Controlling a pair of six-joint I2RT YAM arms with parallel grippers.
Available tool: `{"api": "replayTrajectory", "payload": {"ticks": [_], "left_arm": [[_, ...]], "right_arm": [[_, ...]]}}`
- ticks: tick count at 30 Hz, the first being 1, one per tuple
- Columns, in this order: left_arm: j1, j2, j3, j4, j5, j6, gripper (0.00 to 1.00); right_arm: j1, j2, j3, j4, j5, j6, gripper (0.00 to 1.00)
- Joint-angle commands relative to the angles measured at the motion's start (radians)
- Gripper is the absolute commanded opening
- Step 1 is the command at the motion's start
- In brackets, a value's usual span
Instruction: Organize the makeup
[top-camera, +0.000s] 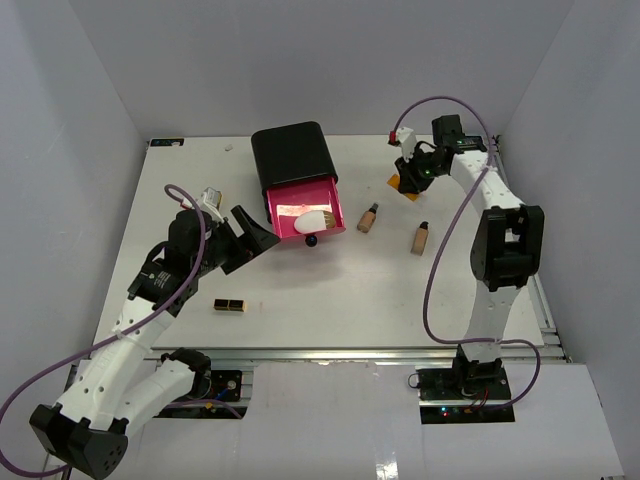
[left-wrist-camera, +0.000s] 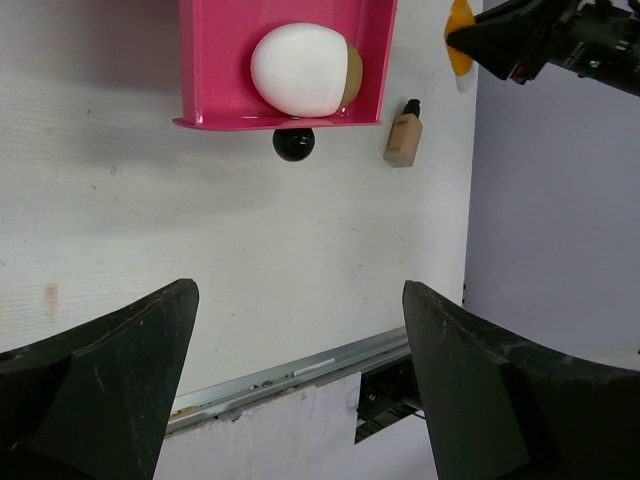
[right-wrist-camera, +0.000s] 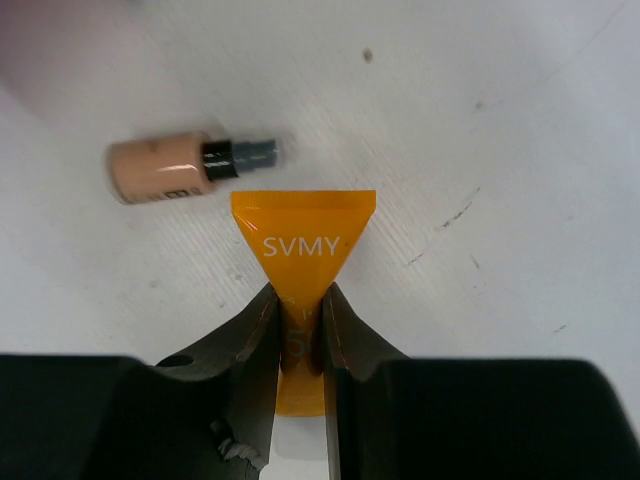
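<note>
My right gripper (top-camera: 410, 176) is shut on the orange tube (top-camera: 399, 183) at the back right; the right wrist view shows the tube (right-wrist-camera: 303, 240) pinched between the fingers (right-wrist-camera: 258, 335) above the table. A tan bottle (right-wrist-camera: 165, 168) lies just left of it. Two tan bottles (top-camera: 368, 218) (top-camera: 420, 238) lie right of the pink drawer (top-camera: 290, 196). The white-brown egg (top-camera: 312, 222) rests in the drawer, as the left wrist view (left-wrist-camera: 300, 68) also shows. A black-and-gold lipstick case (top-camera: 229, 305) lies near the front left. My left gripper (top-camera: 250, 238) is open and empty, left of the drawer.
The big black box (top-camera: 293, 152) stands at the back centre with its pink drawer pulled out toward me; the drawer has a black knob (left-wrist-camera: 293, 143). Grey walls close in the table on three sides. A metal rail (top-camera: 350, 352) runs along the near edge.
</note>
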Motion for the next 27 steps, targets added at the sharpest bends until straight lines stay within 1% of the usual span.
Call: {"api": "replayTrajectory", "payload": {"ticks": [1,4,7,12,14,18,22,27], "left_arm": [[0.006,-0.016,-0.014,0.038,0.024,0.008,0.94],[0.006,-0.021,-0.028,0.046,0.027,0.014,0.94],[0.005,-0.028,-0.045,0.05,0.032,0.015,0.94],[0.006,-0.061,-0.077,0.055,0.038,0.017,0.94],[0.006,-0.071,-0.089,0.056,0.042,0.015,0.94],[0.005,-0.114,-0.13,0.055,0.052,0.002,0.94],[0.005,-0.165,-0.173,0.055,0.052,-0.027,0.94],[0.005,-0.215,-0.234,0.063,0.056,-0.067,0.94]], "right_arm": [[0.044,-0.166,-0.008,0.006,-0.181,0.031,0.16],[0.126,-0.238,0.003,-0.019,-0.226,0.012,0.16],[0.213,-0.276,0.034,-0.026,-0.212,-0.008,0.17],[0.397,-0.243,0.095,-0.034,-0.09,-0.058,0.18],[0.442,-0.215,0.117,-0.037,-0.048,-0.081,0.18],[0.509,-0.112,0.224,-0.04,0.05,-0.101,0.18],[0.543,-0.021,0.307,-0.04,0.126,-0.12,0.19],[0.575,0.045,0.348,-0.03,0.19,-0.171,0.21]]}}
